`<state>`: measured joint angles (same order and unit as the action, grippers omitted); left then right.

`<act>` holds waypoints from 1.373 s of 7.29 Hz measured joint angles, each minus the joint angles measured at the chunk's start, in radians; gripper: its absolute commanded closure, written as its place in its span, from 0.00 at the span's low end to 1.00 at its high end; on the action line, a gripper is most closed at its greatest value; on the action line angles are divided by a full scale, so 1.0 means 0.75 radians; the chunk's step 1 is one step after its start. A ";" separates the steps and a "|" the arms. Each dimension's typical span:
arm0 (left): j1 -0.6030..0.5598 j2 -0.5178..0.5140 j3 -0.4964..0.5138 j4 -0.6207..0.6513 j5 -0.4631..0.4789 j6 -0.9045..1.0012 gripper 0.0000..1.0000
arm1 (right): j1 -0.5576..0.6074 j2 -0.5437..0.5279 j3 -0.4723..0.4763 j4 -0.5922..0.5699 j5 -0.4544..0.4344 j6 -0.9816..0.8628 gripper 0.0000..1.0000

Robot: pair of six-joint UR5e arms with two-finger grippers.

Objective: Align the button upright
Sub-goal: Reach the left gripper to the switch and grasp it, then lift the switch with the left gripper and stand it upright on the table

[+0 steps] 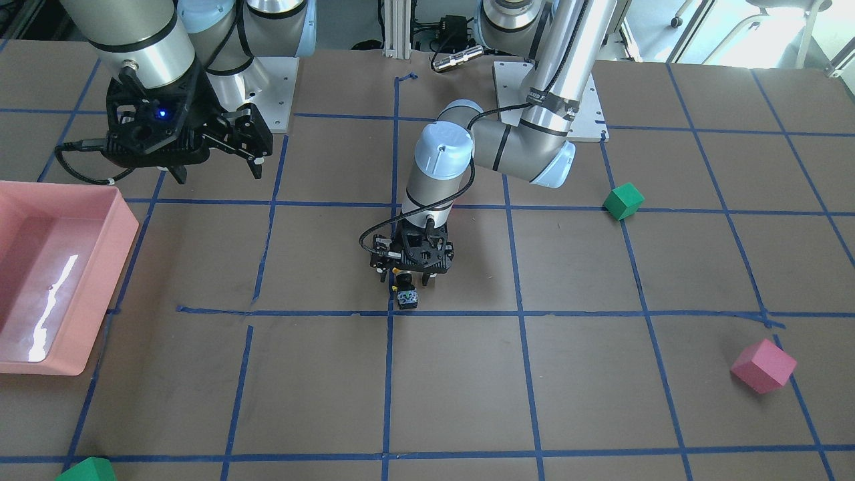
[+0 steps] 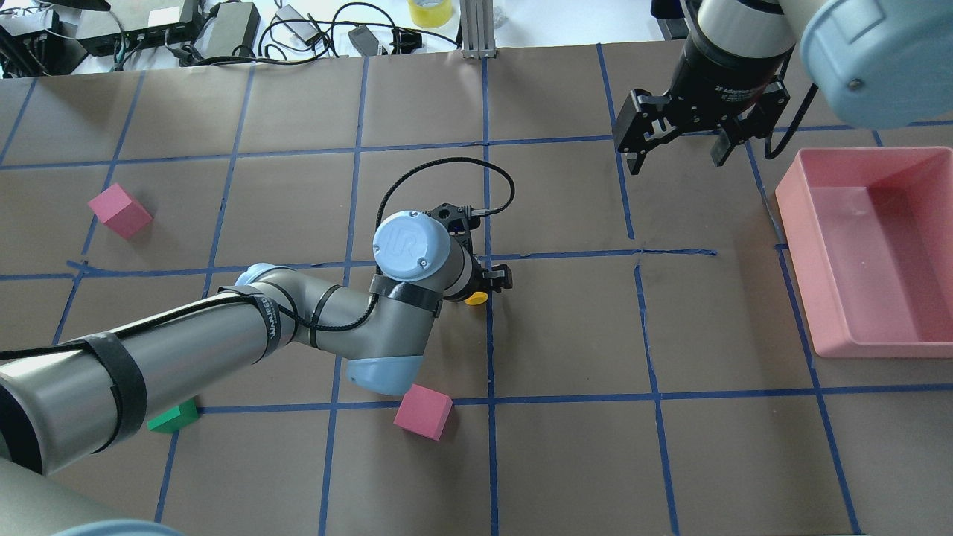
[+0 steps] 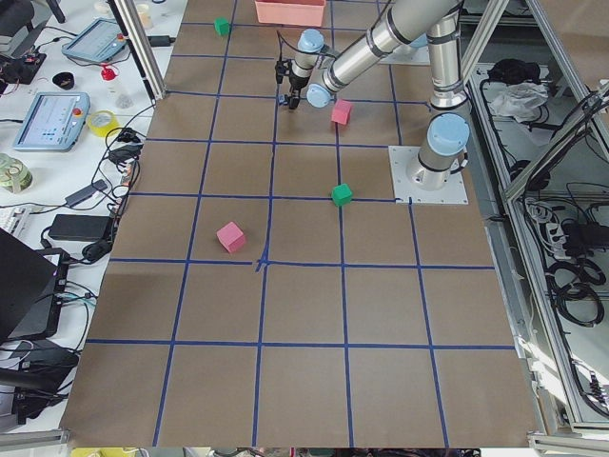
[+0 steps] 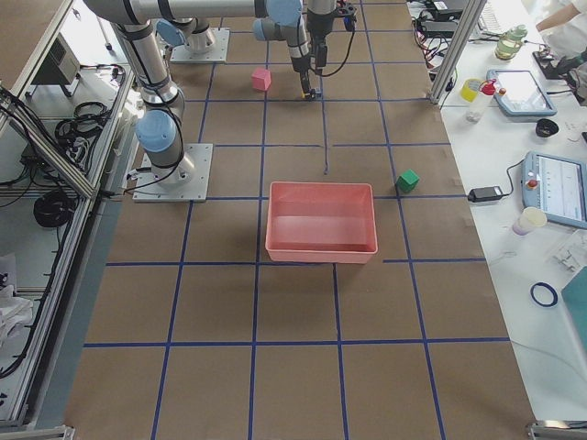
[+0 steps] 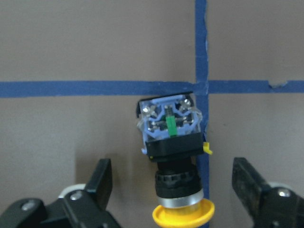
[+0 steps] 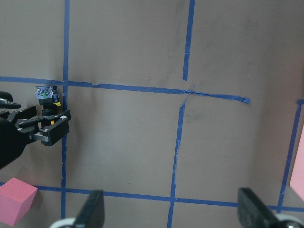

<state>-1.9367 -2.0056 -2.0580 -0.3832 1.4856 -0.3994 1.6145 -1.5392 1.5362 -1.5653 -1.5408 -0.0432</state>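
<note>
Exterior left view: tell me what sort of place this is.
Probably a robotics lab work cell: the left arm bolted to a table gridded with blue tape, a teach pendant on the side bench, aluminium framing around.

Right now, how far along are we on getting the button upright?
Done: approach only; the left gripper straddles the button, jaws open, touching neither side. In hand: the grasp, not yet closed. Left: gripping and standing it up; it lies on its side on the table, yellow cap toward the gripper. The right gripper hangs open, apart.
</note>
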 measured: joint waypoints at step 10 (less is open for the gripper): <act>0.170 0.108 0.362 -1.069 -0.414 -0.357 1.00 | -0.001 0.001 0.001 0.002 -0.008 -0.002 0.00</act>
<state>-1.8094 -1.9249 -1.7862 -1.1851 1.1751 -0.6672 1.6137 -1.5386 1.5370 -1.5637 -1.5469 -0.0445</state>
